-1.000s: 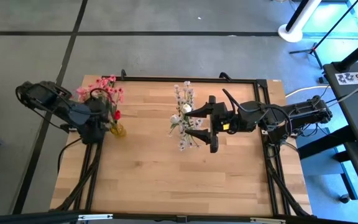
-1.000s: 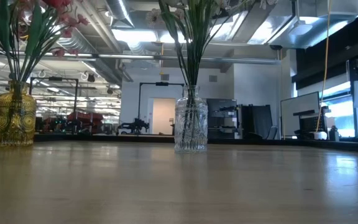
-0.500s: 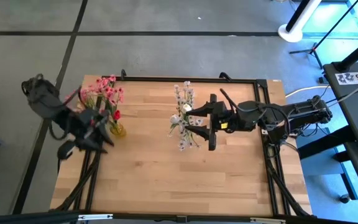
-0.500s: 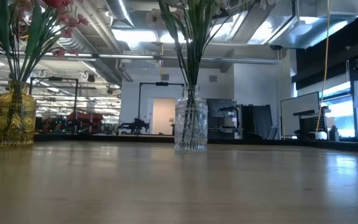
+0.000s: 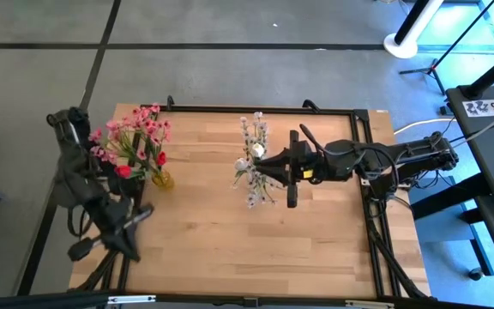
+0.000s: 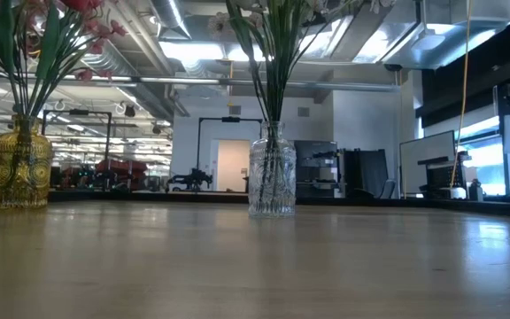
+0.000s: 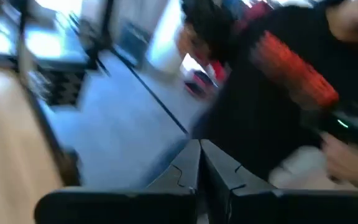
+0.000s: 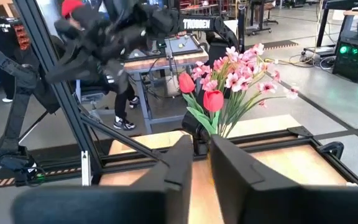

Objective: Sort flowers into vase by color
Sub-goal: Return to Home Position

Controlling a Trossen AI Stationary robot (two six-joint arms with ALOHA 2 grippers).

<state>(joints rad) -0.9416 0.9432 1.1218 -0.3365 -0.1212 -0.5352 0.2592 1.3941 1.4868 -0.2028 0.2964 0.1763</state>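
Observation:
A yellow vase [image 5: 163, 178] at the table's far left holds pink sprays and red rosebuds [image 5: 135, 137]. They also show in the right wrist view as flowers [image 8: 229, 81]. A clear glass vase [image 6: 271, 182] near the middle holds white flowers [image 5: 254, 163]. My right gripper [image 5: 273, 167] hovers just right of the white flowers, fingers drawn together with only a slit [image 8: 201, 149] and nothing between them. My left gripper [image 5: 120, 243] hangs over the table's near left corner, shut [image 7: 199, 158], and faces away from the vases.
Bare wooden tabletop [image 5: 247, 249] fills the near half and right side. A black frame [image 5: 367, 154] runs around the table. In the room beyond, a person in dark clothes [image 7: 278, 93] stands past the left gripper.
My left arm has drawn away from the yellow vase and swung toward the table's near left corner, turning its gripper away from the flowers. My right gripper has stayed beside the white flowers and closed its fingers from wide apart to nearly together.

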